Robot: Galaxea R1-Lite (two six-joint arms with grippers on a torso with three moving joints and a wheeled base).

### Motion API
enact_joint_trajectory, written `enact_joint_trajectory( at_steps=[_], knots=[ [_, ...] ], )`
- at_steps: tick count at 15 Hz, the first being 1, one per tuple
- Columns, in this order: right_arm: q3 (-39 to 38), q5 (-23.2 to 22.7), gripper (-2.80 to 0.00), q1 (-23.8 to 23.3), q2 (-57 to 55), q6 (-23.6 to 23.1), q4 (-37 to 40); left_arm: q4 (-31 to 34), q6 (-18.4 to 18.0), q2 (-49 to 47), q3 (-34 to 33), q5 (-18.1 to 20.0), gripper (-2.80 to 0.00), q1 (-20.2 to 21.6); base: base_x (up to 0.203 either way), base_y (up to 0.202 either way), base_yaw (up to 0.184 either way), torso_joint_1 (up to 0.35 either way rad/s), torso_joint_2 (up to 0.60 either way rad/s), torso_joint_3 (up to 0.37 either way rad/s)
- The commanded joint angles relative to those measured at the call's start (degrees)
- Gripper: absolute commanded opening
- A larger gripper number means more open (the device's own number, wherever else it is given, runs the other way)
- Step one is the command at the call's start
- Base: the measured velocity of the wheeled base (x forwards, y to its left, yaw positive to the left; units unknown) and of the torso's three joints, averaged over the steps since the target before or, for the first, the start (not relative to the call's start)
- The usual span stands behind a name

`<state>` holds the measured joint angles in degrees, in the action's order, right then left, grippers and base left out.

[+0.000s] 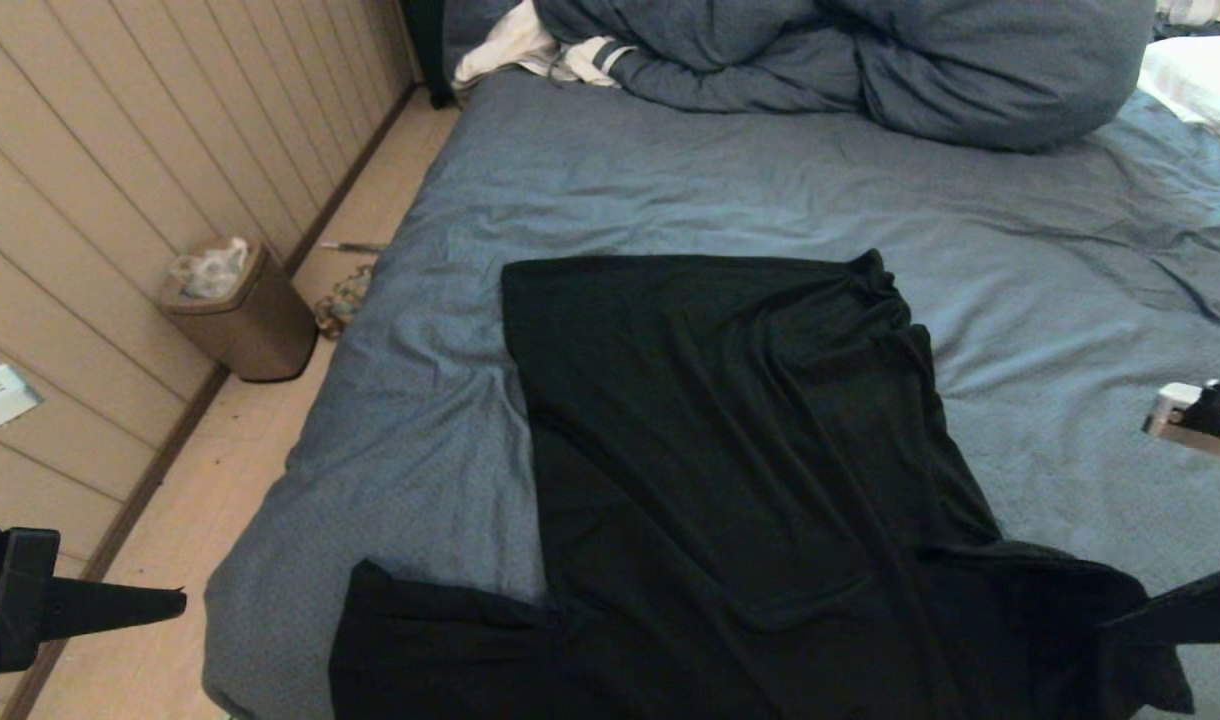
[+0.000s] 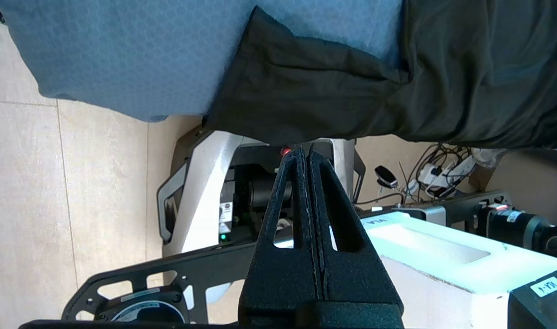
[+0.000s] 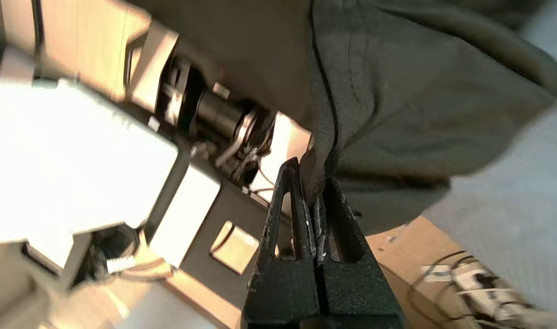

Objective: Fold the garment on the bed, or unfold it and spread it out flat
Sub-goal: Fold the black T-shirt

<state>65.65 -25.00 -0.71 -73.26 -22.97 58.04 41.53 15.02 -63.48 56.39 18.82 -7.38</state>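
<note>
Black cloth pinched between the closed fingers of the right gripper (image 3: 317,192): a fold of the garment's (image 1: 730,440) near right corner, by the look of the right wrist view, with the jaws pressed together on the fabric. Off beyond that grip, spread away across the bed (image 1: 670,180), lies the rest of the shirt, long axis running from the near edge toward the bunched duvet (image 1: 870,60); near collar end and sleeves draped over the mattress edge. Farther to the left, parked out over the floor beside the bed, waits the left gripper (image 2: 308,157), jaws shut on nothing, tips just short of the left sleeve hanging over the edge. Judging from this, right arm nearer and already engaged; any fold or spread likely turns on carrying that corner along or across the shirt's length, away from the robot.
</note>
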Motion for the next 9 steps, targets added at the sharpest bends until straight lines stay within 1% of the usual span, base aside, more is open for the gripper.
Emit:
enact_joint_trajectory(
  at_steps=[1, 3, 4, 5, 7, 9],
  knots=[
    [-0.67, 1.08, -2.8, 6.56, -0.97, 0.5, 0.21, 0.27, 0.19, 0.11, -0.29, 0.16, -2.8, -0.01, 0.0, 0.0, 0.0, 0.0, 0.0, 0.0],
    [-1.46, 2.65, -2.8, 10.33, -3.6, 1.51, -0.08, 0.21, 0.19, 0.46, -1.01, 0.32, -2.8, -0.01, 0.0, 0.0, 0.0, 0.0, 0.0, 0.0],
    [-1.64, 2.84, -2.8, 11.14, -4.8, 1.86, -0.12, 0.21, 0.19, 0.67, -1.48, 0.39, -2.8, -0.01, 0.0, 0.0, 0.0, 0.0, 0.0, 0.0],
    [-1.91, 3.17, -2.8, 11.58, -6.08, 1.94, -0.22, 0.21, 0.19, 0.81, -1.75, 0.46, -2.8, -0.06, 0.0, 0.0, 0.0, 0.0, 0.0, 0.0],
    [-2.52, 5.26, -2.8, 11.96, -7.67, 1.74, -0.3, 0.13, 0.19, 0.81, -2.43, 0.6, -2.8, -0.1, 0.0, 0.0, 0.0, 0.0, 0.0, 0.0],
    [-2.78, 5.49, -2.8, 12.65, -8.31, 1.7, -0.32, 0.13, 0.19, 0.81, -2.61, 1.26, -2.8, -0.05, 0.0, 0.0, 0.0, 0.0, 0.0, 0.0]
  ],
)
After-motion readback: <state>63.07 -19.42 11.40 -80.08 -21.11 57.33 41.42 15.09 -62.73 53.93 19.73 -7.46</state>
